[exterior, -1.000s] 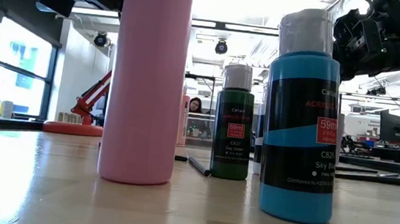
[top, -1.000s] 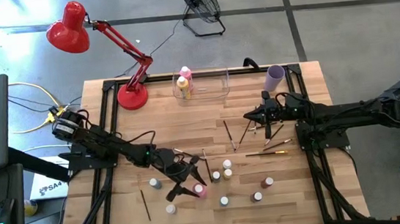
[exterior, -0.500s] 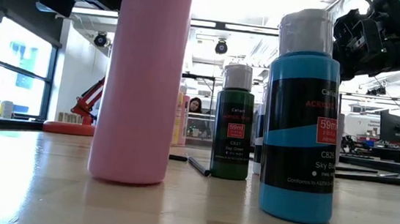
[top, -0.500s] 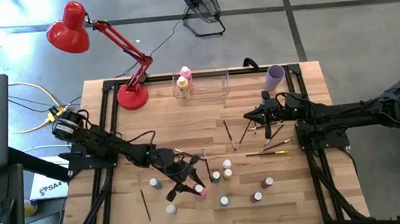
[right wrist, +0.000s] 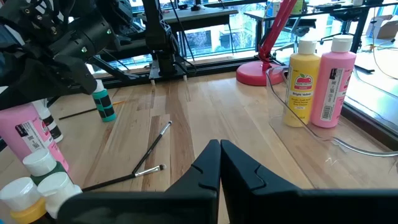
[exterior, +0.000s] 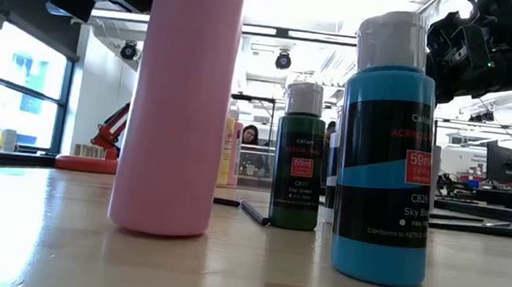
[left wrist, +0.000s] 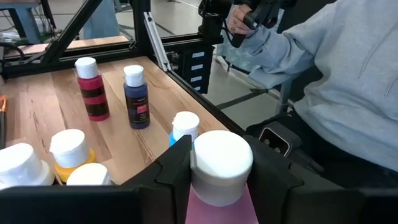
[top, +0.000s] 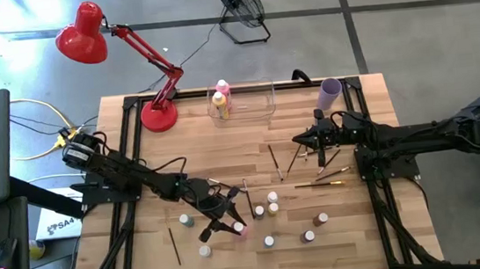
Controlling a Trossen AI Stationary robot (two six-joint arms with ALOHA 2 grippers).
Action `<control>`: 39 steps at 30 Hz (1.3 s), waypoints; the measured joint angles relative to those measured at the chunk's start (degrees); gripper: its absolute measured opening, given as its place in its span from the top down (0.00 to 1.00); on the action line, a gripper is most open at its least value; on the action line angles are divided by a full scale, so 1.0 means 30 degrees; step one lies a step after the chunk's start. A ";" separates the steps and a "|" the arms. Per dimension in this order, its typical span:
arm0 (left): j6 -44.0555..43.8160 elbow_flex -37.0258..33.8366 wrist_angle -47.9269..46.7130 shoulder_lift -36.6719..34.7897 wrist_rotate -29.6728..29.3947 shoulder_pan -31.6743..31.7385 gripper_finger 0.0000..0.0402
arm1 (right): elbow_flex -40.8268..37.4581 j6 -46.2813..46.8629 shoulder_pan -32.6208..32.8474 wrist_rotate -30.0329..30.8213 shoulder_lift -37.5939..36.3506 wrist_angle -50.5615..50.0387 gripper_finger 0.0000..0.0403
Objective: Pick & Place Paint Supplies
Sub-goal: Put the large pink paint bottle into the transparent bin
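The left gripper [left wrist: 214,180] pinches the upright pink bottle [left wrist: 219,168] just below its cap; the clear bin [top: 255,105] lies far beyond it.

My left gripper [left wrist: 214,168] clamps an upright pink paint bottle [exterior: 177,98] just below its white cap. Tiny white-capped bottles [top: 271,213] stand scattered around it on the table. Thin paintbrushes [top: 302,159] lie further back, and a yellow bottle [right wrist: 300,82] and another pink one [right wrist: 332,81] stand upright in the bin.
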 joint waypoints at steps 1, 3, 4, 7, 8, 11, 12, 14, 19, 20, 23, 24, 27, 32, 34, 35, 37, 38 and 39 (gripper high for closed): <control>0.0001 0.0000 0.0000 0.0000 0.0000 0.0000 0.70 | 0.0000 0.0000 0.0002 -0.0005 -0.0005 -0.0004 0.99; -0.0020 0.0000 0.0000 0.0000 0.0007 0.0000 0.69 | 0.0000 0.0000 -0.0003 -0.0002 -0.0005 -0.0005 0.99; -0.0040 0.0000 0.0000 0.0000 0.0007 0.0000 0.69 | 0.0000 -0.0003 0.0000 0.0001 -0.0003 -0.0007 0.99; -0.0132 -0.0006 0.0039 0.0000 -0.0006 0.0000 0.69 | 0.0000 0.0000 0.0000 -0.0005 -0.0005 -0.0007 0.99; -0.0256 -0.0013 0.0099 0.0000 -0.0036 0.0000 0.69 | 0.0000 0.0000 -0.0001 -0.0005 -0.0005 -0.0007 0.99; -0.0608 -0.0026 0.0022 -0.0118 -0.0175 0.0000 0.69 | 0.0000 0.0069 -0.0003 -0.0005 -0.0005 -0.0034 0.99; -0.0639 -0.0029 -0.0024 -0.0168 -0.0233 0.0000 0.69 | 0.0000 0.0073 -0.0003 -0.0005 -0.0005 -0.0079 0.99; -0.0933 -0.0029 0.0051 -0.0175 -0.0246 0.0007 0.69 | 0.0000 0.0073 -0.0002 -0.0005 -0.0005 -0.0174 0.99; -0.1213 -0.0029 0.0131 -0.0335 -0.1115 0.0007 0.69 | 0.0000 0.0060 -0.0003 -0.0005 -0.0005 -0.0478 0.99; -0.1402 -0.0029 0.0124 -0.0386 -0.1463 0.0007 0.69 | 0.0000 0.0047 0.0002 -0.0005 -0.0005 -0.0507 0.99; -0.1482 -0.0029 -0.0517 -0.0832 -0.2598 0.0007 0.70 | 0.0000 0.0044 0.0005 0.0000 -0.0005 -0.0510 0.99; -0.1486 -0.0029 -0.0814 -0.1025 -0.3033 0.0007 0.70 | 0.0000 0.0035 -0.0001 0.0038 -0.0005 -0.0509 0.99; -0.1479 -0.0029 -0.2484 -0.1904 -0.4338 0.0015 0.70 | 0.0000 -0.0011 -0.0003 0.0148 -0.0005 -0.0468 0.99; -0.1242 -0.0029 -0.4697 -0.3473 -0.6181 0.0029 0.70 | 0.0000 -0.0015 0.0005 0.0147 -0.0005 -0.0423 0.99; -0.0961 -0.0022 -0.5612 -0.4127 -0.7023 0.0041 0.70 | 0.0000 -0.0015 -0.0003 0.0148 -0.0005 -0.0408 0.99; -0.0848 -0.0022 -0.6095 -0.4468 -0.7504 0.0044 0.70 | 0.0000 -0.0015 0.0001 0.0148 -0.0005 -0.0408 0.99; -0.0827 -0.0022 -0.6681 -0.5034 -0.8321 0.0160 0.70 | 0.0000 -0.0015 -0.0003 0.0148 -0.0005 -0.0408 0.99; -0.0823 -0.0022 -0.7064 -0.5388 -0.8646 0.0295 0.70 | 0.0000 -0.0015 0.0003 0.0148 -0.0005 -0.0384 0.99; -0.0827 -0.0022 -0.7432 -0.5716 -0.8941 0.0435 0.70 | 0.0000 -0.0015 0.0005 0.0143 -0.0005 -0.0367 0.99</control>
